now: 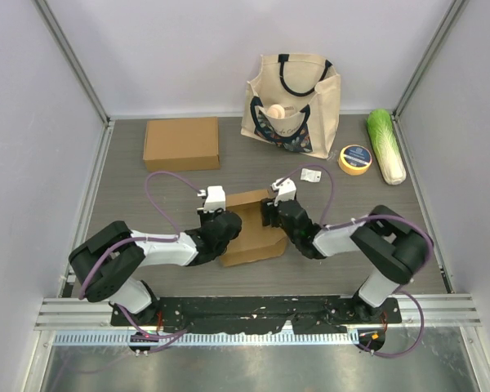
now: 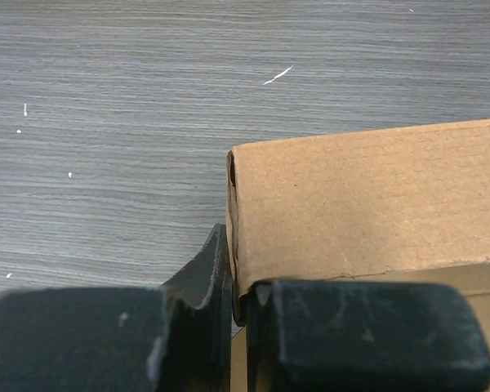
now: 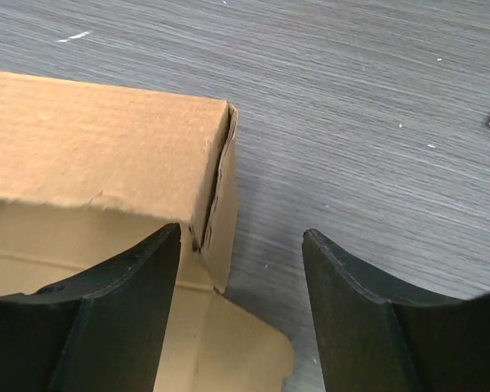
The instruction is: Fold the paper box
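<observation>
The paper box (image 1: pixel 251 233) sits in the middle of the table (image 1: pixel 118 192) between both claws, its raised wall running from one to the other; the left claw (image 2: pixel 238 327) pinches the wall's left end, and the right claw (image 3: pixel 241 310) is wide open at the right corner.

Your left gripper (image 2: pixel 237 300), low in its wrist view, pinches the paper box (image 2: pixel 351 204) wall; your right gripper (image 3: pixel 241 273) stands spread wide.

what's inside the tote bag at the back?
One pale round object shows in the open mouth of the tote bag. Whatever lies deeper is covered by the canvas.
</observation>
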{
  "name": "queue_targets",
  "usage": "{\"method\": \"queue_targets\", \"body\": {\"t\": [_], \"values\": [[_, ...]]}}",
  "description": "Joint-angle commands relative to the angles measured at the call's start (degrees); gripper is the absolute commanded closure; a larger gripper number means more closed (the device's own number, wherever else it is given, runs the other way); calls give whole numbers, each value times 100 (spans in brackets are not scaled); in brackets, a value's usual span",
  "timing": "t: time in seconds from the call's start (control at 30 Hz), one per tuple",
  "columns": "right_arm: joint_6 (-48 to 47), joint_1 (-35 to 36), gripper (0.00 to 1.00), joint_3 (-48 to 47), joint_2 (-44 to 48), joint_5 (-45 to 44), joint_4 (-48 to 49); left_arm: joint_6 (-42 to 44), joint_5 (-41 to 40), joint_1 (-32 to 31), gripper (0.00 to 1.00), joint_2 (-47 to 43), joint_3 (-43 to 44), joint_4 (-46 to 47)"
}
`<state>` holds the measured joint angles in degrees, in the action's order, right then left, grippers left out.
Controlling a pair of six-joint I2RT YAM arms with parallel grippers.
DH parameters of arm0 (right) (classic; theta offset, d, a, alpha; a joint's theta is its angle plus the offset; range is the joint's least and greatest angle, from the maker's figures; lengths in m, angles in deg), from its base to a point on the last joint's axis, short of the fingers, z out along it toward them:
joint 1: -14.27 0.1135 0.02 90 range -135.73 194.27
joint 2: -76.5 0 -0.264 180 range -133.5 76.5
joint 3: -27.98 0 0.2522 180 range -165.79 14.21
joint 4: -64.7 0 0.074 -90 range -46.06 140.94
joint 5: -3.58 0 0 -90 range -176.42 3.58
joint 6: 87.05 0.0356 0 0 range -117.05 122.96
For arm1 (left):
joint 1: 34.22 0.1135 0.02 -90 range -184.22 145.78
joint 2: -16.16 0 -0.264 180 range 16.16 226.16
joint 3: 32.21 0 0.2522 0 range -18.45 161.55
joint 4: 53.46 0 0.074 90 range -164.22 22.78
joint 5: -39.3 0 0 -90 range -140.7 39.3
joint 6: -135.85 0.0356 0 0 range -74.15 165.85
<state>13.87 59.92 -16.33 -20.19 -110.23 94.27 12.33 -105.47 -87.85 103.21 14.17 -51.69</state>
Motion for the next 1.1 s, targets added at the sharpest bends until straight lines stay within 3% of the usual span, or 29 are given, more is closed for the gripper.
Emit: {"method": "queue_targets", "body": {"t": [0.0, 0.17, 0.47, 0.53, 0.67, 0.7, 0.77, 0.8, 0.83, 0.87, 0.93, 1.03, 1.07], "values": [[16, -267, 30, 338, 843, 1035, -413, -103, -228, -16, 100, -91, 113, 47], [-11, -680, 30, 436, 1002, 1362, -273, -120, -175, -25, 100, -82, 130, 3], [-99, -584, 37, 49, 765, 1311, -246, -146, -175, -25, 100, -74, 148, -32], [-55, -461, 42, -100, 626, 986, -255, -164, -175, -16, 100, -65, 165, -41], [138, -259, 72, -687, 186, 159, -527, -296, -228, -16, 100, -21, 236, -155], [191, -189, 72, -794, 98, -504, -588, -357, -245, -16, 100, -12, 262, -199], [200, 5, 73, -996, -183, -904, -607, -427, -272, -25, 100, 5, 289, -261], [226, 40, 81, -1067, -271, -1323, -615, -445, -289, -16, 100, 5, 289, -270], [453, 67, 96, -1146, -368, -1536, -815, -471, -289, -25, 100, 5, 289, -261], [629, 67, 99, -1329, -534, -1817, -1018, -489, -289, -25, 100, 23, 289, -270], [1059, 76, 99, -1375, -658, -2074, -1212, -585, -298, -25, 100, 32, 289, -278], [1150, 111, 99, -1375, -825, -1779, -1204, -717, -228, -16, 100, 67, 280, -296], [1089, 111, 93, -1253, -739, -1558, -1117, -735, -219, -25, 100, 84, 289, -305]]}}
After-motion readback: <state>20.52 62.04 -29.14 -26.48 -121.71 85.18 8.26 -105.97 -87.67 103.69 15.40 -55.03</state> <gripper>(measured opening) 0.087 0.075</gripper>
